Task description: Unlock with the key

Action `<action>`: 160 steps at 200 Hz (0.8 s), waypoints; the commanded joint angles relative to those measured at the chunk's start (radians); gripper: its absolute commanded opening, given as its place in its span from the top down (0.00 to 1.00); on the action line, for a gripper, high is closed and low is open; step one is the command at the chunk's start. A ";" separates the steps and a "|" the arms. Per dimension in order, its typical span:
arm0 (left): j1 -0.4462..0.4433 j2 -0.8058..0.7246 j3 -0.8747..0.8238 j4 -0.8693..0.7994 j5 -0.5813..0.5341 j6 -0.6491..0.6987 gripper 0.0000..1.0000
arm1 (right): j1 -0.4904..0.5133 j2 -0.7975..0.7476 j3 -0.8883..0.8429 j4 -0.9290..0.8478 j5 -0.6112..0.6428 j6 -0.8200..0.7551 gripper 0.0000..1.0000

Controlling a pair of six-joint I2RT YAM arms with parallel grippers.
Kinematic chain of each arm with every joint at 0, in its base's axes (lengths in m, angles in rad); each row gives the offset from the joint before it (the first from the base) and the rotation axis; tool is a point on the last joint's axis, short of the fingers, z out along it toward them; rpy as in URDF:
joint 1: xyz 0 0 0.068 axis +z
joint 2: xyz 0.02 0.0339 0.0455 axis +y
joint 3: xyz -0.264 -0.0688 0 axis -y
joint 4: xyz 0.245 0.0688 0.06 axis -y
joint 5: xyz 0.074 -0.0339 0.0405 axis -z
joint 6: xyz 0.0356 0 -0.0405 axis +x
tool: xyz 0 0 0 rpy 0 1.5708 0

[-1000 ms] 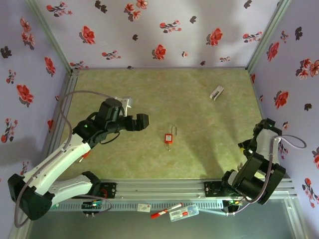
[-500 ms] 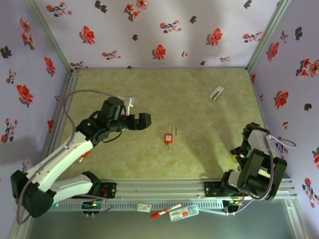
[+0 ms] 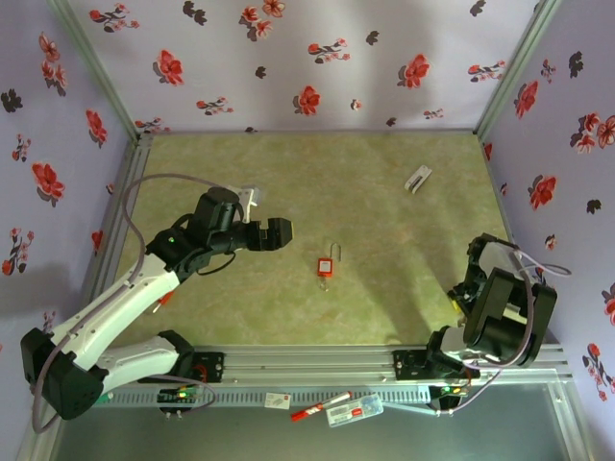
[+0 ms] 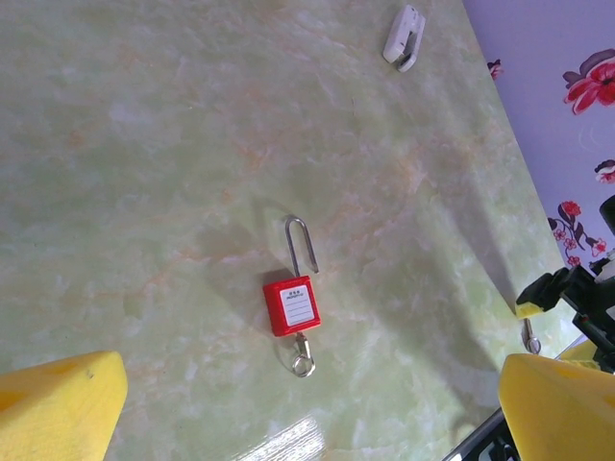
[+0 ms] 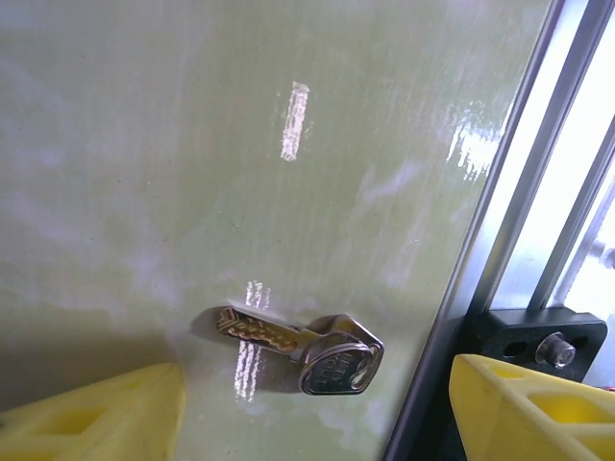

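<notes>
Hovering low over the key, the right pincer is spread wide, one yellow finger on each side of it, and holds nothing. The key lies flat on the surface, just beside a metal rail at the edge on the robot's right, and neither finger touches it. The left pincer is likewise wide apart and empty, raised above the padlock, which lies mid-surface, well apart from the key.

By this showing the task is barely begun. Nothing is picked up; the key is yet to be gripped, carried across to the padlock, seated in the keyhole and turned. The padlock will likely need steadying, a job for which the left arm seems placed. The shackle is not latched, as only one of its legs runs down into the body.

The count: one red padlock, one loose key, one white clip far off toward the back, and two arms. A small metal loop juts from the padlock's bottom end. It may be a second key's head, but it is too small to settle.
</notes>
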 commanded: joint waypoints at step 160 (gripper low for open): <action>0.008 0.036 -0.015 0.046 0.083 -0.021 0.01 | 0.055 -0.078 -0.121 0.075 0.004 0.391 0.35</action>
